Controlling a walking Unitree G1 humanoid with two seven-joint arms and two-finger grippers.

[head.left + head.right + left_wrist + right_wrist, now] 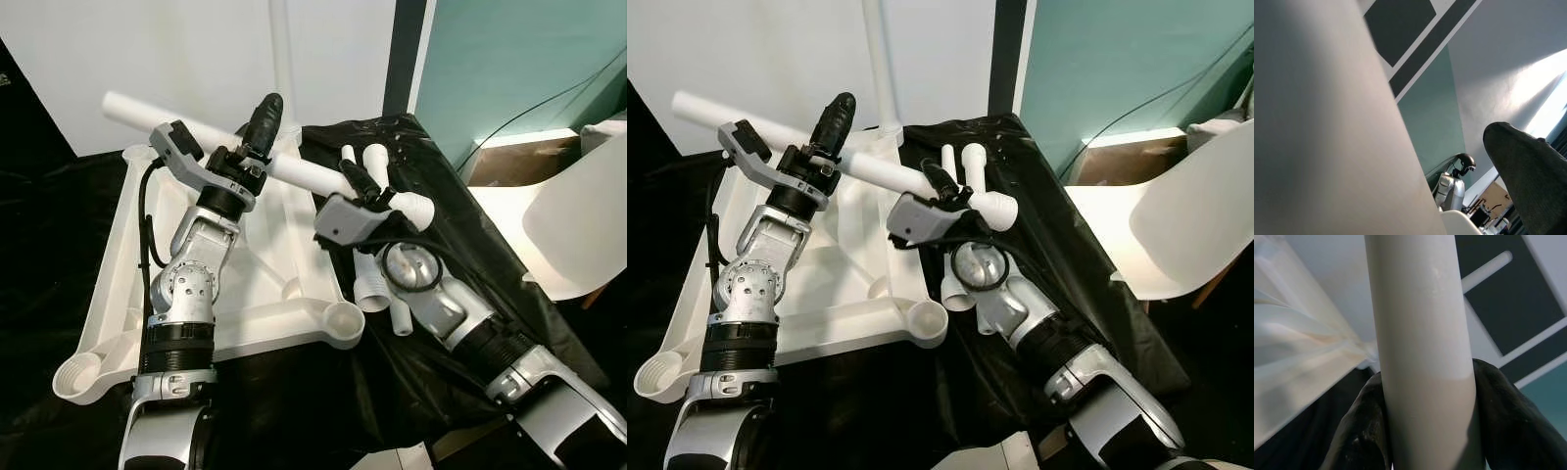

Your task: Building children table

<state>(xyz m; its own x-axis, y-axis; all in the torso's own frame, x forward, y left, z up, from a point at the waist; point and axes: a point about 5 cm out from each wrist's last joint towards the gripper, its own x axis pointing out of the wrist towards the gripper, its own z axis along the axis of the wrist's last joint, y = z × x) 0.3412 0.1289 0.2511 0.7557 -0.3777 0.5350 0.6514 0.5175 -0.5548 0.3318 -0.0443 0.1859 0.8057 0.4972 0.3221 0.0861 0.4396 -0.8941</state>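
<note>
From the left eye view, the right gripper is holding one long white table leg (294, 171) level above the upturned white tabletop (265, 284), which is lying on black sheeting (392, 382). The left gripper (257, 132) is closing around the leg's middle; the right gripper (367, 188) is clamping it nearer its thick end, above loose legs (377, 289).

In the left wrist view, a pale blurred surface, probably the leg (1327, 137), is clear of one dark finger (1528, 171).

In the right wrist view, both fingers (1359, 431) are squeezing the leg (1422, 347) between them.
</note>
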